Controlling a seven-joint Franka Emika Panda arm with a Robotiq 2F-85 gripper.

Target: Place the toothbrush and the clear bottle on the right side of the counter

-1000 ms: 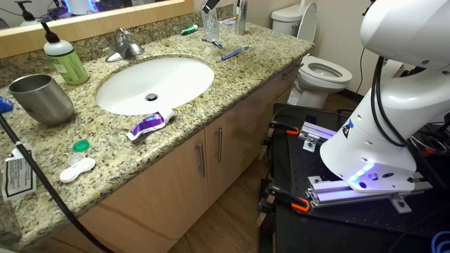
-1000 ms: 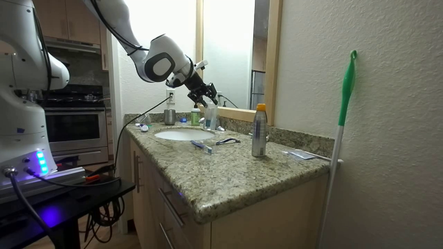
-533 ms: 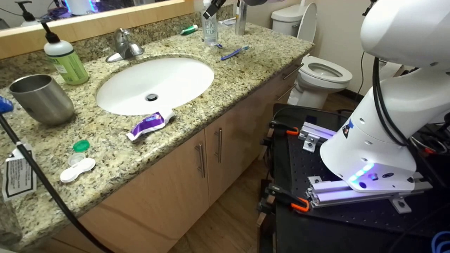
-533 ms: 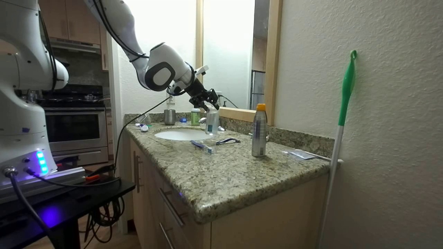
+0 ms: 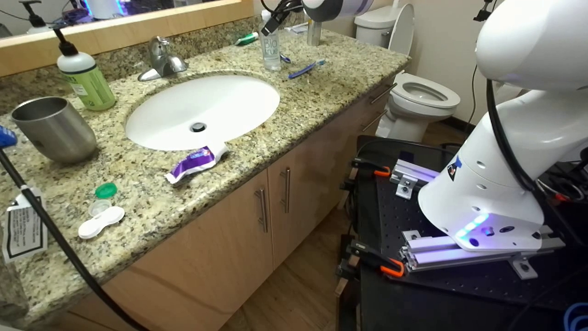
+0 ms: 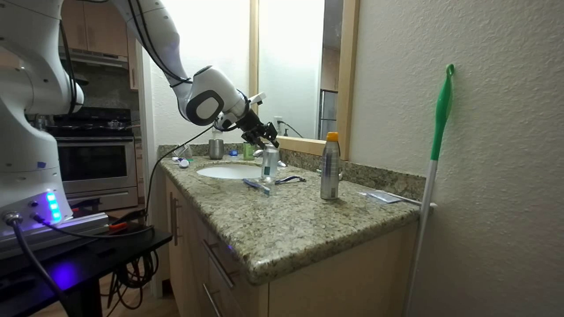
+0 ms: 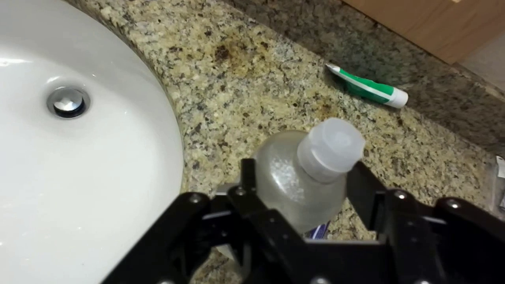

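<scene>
Your gripper point(image 7: 303, 173) was clamped about the clear bottle point(image 7: 300, 193), long axis near upright, just beside the sink point(image 7: 118, 165); the toothbrush point(image 5: 302, 71) lay flat on the sink's same side. Base contact unclear.

The far wall point(image 6: 207, 39) glares near-white; violet light pools on the table point(image 6: 68, 272).
</scene>
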